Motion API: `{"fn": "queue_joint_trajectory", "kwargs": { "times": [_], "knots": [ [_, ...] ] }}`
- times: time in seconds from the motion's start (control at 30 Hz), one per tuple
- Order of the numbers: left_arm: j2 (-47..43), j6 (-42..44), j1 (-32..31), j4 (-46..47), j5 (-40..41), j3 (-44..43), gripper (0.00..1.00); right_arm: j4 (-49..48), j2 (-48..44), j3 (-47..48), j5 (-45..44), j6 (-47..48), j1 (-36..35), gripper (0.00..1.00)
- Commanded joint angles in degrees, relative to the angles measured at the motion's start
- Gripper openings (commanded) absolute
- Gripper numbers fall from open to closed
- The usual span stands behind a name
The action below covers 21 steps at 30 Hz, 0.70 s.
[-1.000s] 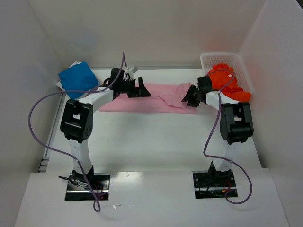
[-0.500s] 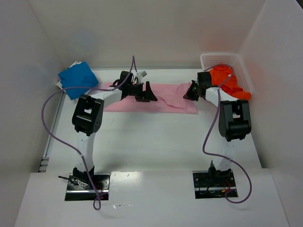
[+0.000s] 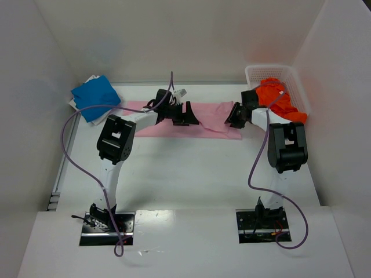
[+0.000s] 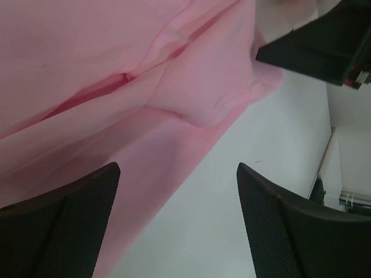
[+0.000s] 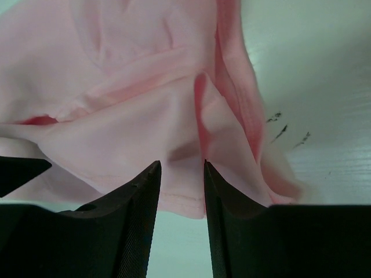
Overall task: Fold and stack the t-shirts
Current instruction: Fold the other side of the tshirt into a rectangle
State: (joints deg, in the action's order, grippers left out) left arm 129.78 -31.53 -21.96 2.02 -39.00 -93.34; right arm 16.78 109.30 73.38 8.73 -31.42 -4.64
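Folding the pink t-shirt [image 3: 211, 117], flat on the desk [image 3: 191, 168], far side. Left hand [image 3: 188, 114] wide open over its middle. Right hand [image 5: 181, 165] at its right edge, slightly parted, probably pinching nothing. Next: grip that hem, fold across.

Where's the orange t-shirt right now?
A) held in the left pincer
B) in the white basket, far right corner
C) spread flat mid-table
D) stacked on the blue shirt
B: the orange t-shirt lies bunched in the white basket, spilling over its edge. Only the pink t-shirt is spread mid-table.
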Motion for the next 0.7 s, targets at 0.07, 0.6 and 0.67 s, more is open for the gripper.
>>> {"fn": "queue_joint_trajectory", "kwargs": {
  "times": [0.07, 0.6, 0.67],
  "knots": [
    [1.27, -6.17, -2.21, 9.13, 5.33, -0.26, 0.88, -0.16, -2.42, -2.28, -1.17, 1.45, 0.34, 0.42],
    [3.47, -13.12, -7.14, 10.72, 14.57, -0.62, 0.76, -5.17, -2.6, -4.13, 1.54, 0.92, 0.87, 0.47],
    [3.47, -13.64, -7.14, 10.72, 15.1, -0.62, 0.73, -5.17, -1.89, -4.13, 2.17, 0.92, 0.87, 0.45]
  ]
}}
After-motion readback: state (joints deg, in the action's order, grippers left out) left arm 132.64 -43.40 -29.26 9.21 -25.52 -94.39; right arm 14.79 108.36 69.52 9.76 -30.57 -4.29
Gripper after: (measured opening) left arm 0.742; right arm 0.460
